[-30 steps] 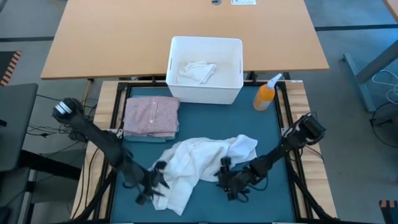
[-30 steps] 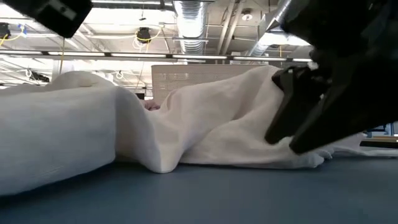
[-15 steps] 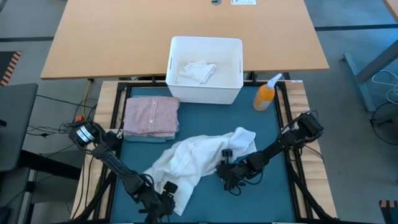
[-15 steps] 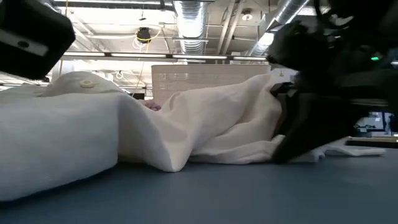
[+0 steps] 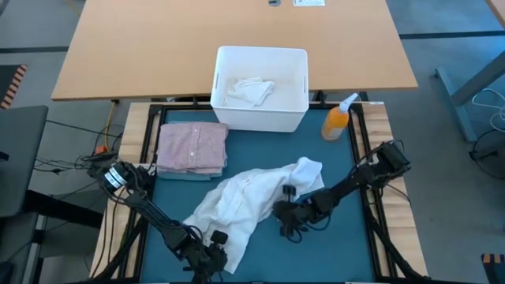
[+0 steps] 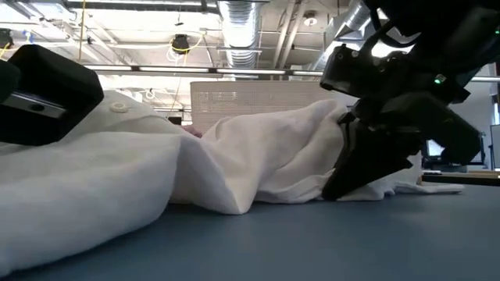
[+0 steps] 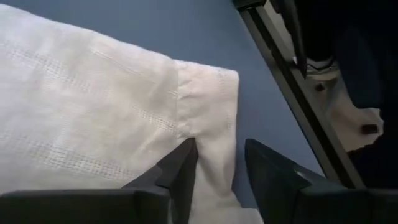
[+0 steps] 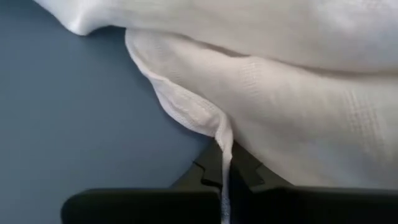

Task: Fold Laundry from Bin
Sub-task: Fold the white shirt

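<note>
White cloth point(image 5: 252, 201): crumpled mid-table, near side.
Right pincer point(image 5: 286, 214): clamped on its right hem.
Left pincer point(image 5: 211, 254): jaws apart astride the near-left corner, not yet gripping.
Bin point(image 5: 299, 85): far, more laundry inside.
Advice: close left squarely, then draw taut evenly.

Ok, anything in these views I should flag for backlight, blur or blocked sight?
Low view: bright ceiling lights backlight the scene, so the right gripper reads as a near-black silhouette, and the crumpled white cloth garment blocks most of the table behind it. Left wrist view: the dark fingers are soft at close range. Right wrist view: cloth fills most of the frame.
</note>
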Motion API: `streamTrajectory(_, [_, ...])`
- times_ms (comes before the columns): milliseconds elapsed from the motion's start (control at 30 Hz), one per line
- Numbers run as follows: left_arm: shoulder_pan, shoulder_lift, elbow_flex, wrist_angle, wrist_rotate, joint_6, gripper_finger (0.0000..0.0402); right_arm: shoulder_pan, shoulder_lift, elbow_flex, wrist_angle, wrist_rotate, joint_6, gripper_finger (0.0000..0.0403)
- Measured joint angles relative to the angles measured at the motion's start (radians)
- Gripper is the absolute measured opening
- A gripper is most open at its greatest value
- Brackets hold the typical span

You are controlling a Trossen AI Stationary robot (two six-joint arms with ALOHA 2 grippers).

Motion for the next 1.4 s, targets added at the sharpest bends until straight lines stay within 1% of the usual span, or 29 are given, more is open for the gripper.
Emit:
streamTrajectory(67, [0.0,0.0,0.0,-0.005,-0.016,-0.005,0.0098,0.011,-0.004,0.0,-0.001,-0.002,0.02,0.0019])
streamTrajectory(200, [0.001,0.0,-0.001,-0.015,-0.025,-0.039,0.0017,0.04,-0.025,0.0,-0.013,-0.005,0.049,0.0019])
streamTrajectory(233, [0.001,0.0,-0.001,-0.017,-0.025,-0.047,0.0011,0.047,-0.036,-0.001,-0.022,-0.006,0.057,0.0019])
streamTrajectory(400, [-0.006,-0.026,-0.004,-0.049,-0.061,-0.048,0.0001,0.076,-0.133,-0.001,-0.136,-0.005,0.114,0.0019])
streamTrajectory(500, [-0.023,-0.096,-0.008,-0.123,-0.15,-0.047,0.0,0.095,-0.224,-0.001,-0.217,-0.004,0.145,0.0019])
streamTrajectory(633, [-0.057,-0.255,-0.008,-0.189,-0.315,-0.042,0.0,0.128,-0.367,-0.001,-0.288,0.003,0.159,0.0019])
streamTrajectory(800, [-0.125,-0.482,-0.007,-0.166,-0.486,0.055,0.0,0.175,-0.569,-0.001,-0.337,0.015,0.158,0.0019])
streamTrajectory(933, [-0.207,-0.645,-0.006,-0.121,-0.607,0.168,0.0,0.233,-0.723,-0.001,-0.362,0.081,0.147,0.0019])
streamTrajectory(1100, [-0.31,-0.798,-0.005,-0.138,-0.787,0.218,0.0,0.294,-0.902,-0.001,-0.41,0.162,0.142,0.0019])
streamTrajectory(1167, [-0.333,-0.836,-0.004,-0.183,-0.849,0.209,0.0,0.3,-0.953,0.0,-0.441,0.179,0.131,0.0019])
streamTrajectory(1233, [-0.34,-0.862,-0.004,-0.254,-0.889,0.166,0.0,0.289,-0.983,0.0,-0.503,0.18,0.131,0.0019])
streamTrajectory(1300, [-0.338,-0.877,-0.004,-0.36,-0.915,0.084,0.0,0.264,-0.991,0.0,-0.571,0.182,0.156,0.0019])
streamTrajectory(1400, [-0.324,-0.88,-0.004,-0.542,-0.937,-0.089,0.0,0.22,-0.974,0.0,-0.653,0.181,0.224,0.002])
